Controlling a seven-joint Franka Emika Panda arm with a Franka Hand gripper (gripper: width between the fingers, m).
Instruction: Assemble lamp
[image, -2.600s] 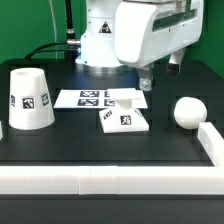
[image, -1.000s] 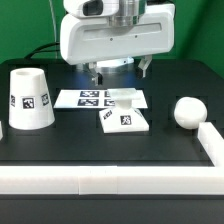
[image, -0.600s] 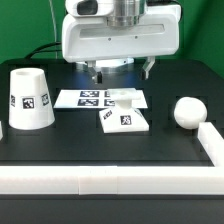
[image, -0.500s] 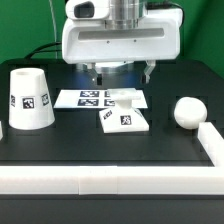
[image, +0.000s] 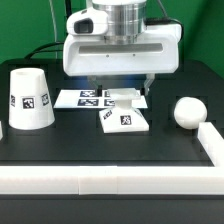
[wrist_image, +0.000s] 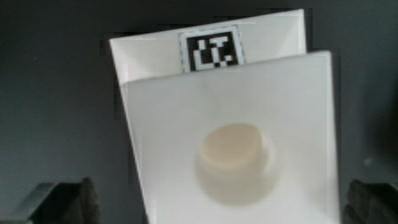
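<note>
The arm's white wrist housing hung over the rear middle of the black bench, above the marker board and the back edge of the lamp base. The jaws stood apart and clamped on nothing; in the wrist view their dark tips showed at either side of the base, clear of its edges. The base lay flat on the bench, just in front of the marker board, with a square tag on its front face and a short raised socket on its top. In the wrist view the socket appeared as a round form on the top face, with a tag beyond it. The shade stood on its wide end, well apart on the exterior view's left, its tag facing the camera. The bulb rested on the bench on the exterior view's right, apart from the base. A white rail bordered the bench's front edge.
</note>
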